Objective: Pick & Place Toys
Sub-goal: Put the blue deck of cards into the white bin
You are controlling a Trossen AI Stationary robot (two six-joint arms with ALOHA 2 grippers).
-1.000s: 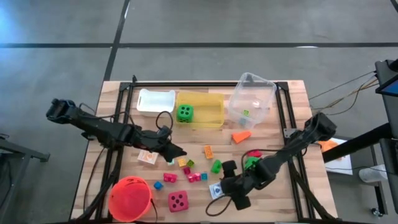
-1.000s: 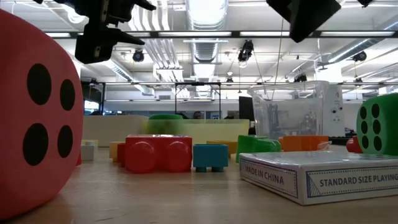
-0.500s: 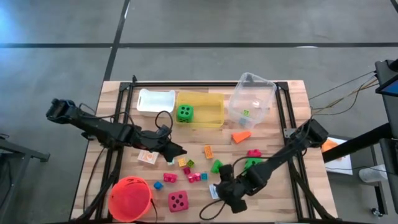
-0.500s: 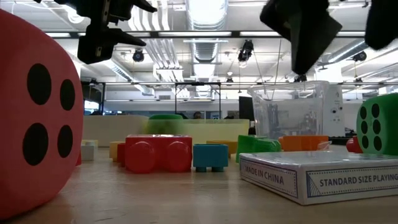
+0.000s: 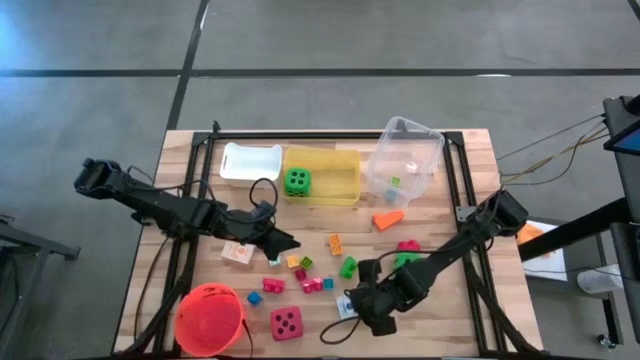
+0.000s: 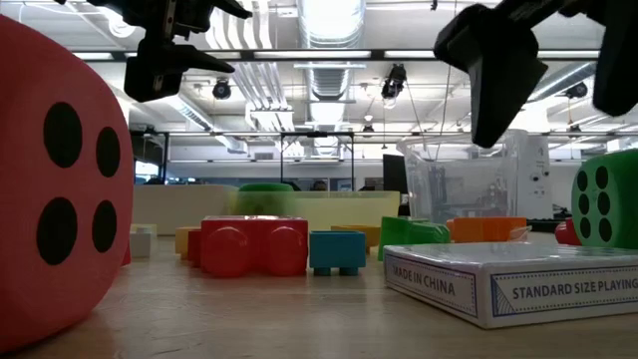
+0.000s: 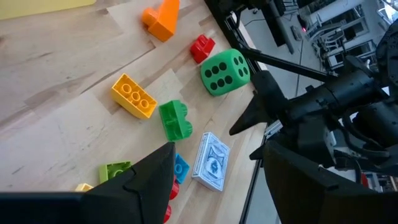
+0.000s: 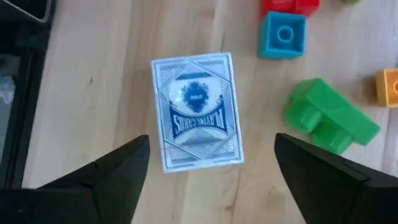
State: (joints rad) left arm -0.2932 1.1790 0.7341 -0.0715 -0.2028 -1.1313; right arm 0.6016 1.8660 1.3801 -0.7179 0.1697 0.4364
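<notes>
Seen from above: a wooden table (image 5: 450, 190) strewn with toys. Near the front edge, right of centre, the right hand (image 8: 208, 168) hovering directly over a box of playing cards (image 8: 198, 111), fingers spread wide on either side of it, not touching, nothing held. Lying flat on the wood, the card box, blue patterned back facing up. Just beside it, a green block (image 8: 329, 123) and a blue block (image 8: 283, 35).

Left of centre, the left hand (image 5: 287, 243) raised above the scattered small blocks, fingers partly apart and empty. Ahead of it, a yellow block (image 7: 133, 96), a red block (image 7: 202, 47), an orange wedge (image 7: 161, 15) and a green dotted die (image 7: 225, 72), all resting on the table.

At the far side, a second green die (image 5: 297, 181) inside the yellow bin (image 5: 340, 190), between a white bin (image 5: 250, 162) and a clear bin (image 5: 404, 160). At the near left corner, an orange-red bucket (image 5: 210, 318), with a pink-red die (image 5: 286, 322) just right of it.
</notes>
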